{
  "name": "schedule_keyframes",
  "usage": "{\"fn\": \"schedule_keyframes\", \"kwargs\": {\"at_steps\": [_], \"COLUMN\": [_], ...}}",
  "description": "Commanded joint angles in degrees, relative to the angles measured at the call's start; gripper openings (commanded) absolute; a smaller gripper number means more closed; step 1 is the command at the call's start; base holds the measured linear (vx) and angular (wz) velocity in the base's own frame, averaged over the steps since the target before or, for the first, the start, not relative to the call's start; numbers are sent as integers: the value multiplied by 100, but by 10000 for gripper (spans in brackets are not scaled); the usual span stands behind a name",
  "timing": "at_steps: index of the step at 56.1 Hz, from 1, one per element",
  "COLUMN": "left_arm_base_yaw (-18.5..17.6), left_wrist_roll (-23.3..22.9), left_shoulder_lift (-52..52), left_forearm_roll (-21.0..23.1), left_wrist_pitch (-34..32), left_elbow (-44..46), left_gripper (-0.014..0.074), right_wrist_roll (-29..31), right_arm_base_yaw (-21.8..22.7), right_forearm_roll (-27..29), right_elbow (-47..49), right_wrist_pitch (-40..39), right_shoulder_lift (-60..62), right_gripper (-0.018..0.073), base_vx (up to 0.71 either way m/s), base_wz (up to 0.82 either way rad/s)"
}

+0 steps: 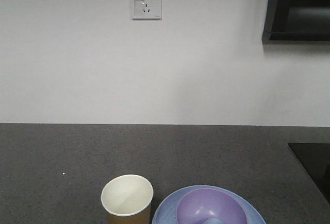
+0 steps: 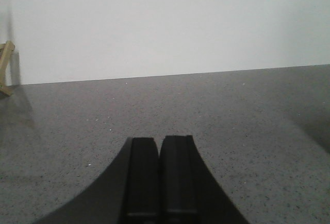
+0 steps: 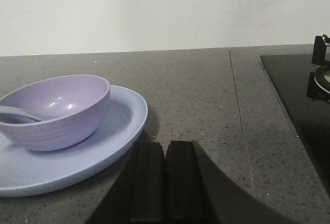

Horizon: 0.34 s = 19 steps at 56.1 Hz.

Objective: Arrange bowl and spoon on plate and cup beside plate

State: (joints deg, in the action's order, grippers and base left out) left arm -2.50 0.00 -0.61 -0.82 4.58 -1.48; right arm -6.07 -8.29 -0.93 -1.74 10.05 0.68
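The lavender bowl (image 1: 210,207) (image 3: 55,110) stands on the periwinkle plate (image 1: 164,211) (image 3: 116,131), at the bottom edge of the front view. A pale-blue spoon (image 3: 20,115) (image 1: 213,220) lies inside the bowl. The brown paper cup (image 1: 127,198) stands upright just left of the plate. My right gripper (image 3: 165,144) is shut and empty, low over the counter right of the plate. My left gripper (image 2: 159,139) is shut and empty over bare counter, with none of the task's things in its view.
A dark speckled counter (image 1: 77,152) runs back to a white wall with a socket (image 1: 146,2). A black stove top (image 3: 299,95) lies at the right, with a burner part (image 3: 322,72). A wooden piece (image 2: 5,67) stands at the far left of the left wrist view.
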Motion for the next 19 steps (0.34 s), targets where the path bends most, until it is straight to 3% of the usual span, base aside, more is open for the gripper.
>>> {"fn": "schedule_keyframes", "kwargs": {"at_steps": [1,19], "left_arm_base_yaw": [-4,-4], "left_wrist_roll": [0,0], "left_shoulder_lift": [-87,-87], "left_forearm_roll": [41,41], "left_wrist_pitch": [-458,-458], "left_elbow": [140,140], "left_gripper": [-3,-3], "right_wrist_roll": [0,0], "right_arm_base_yaw": [5,5], "right_forearm_roll": [-69,-64], "right_elbow": [-23,-23], "right_wrist_pitch": [-434,-435], "right_shoulder_lift": [32,32], "right_gripper": [-6,-6], "base_vx": [0,0], "base_wz": [0,0]}}
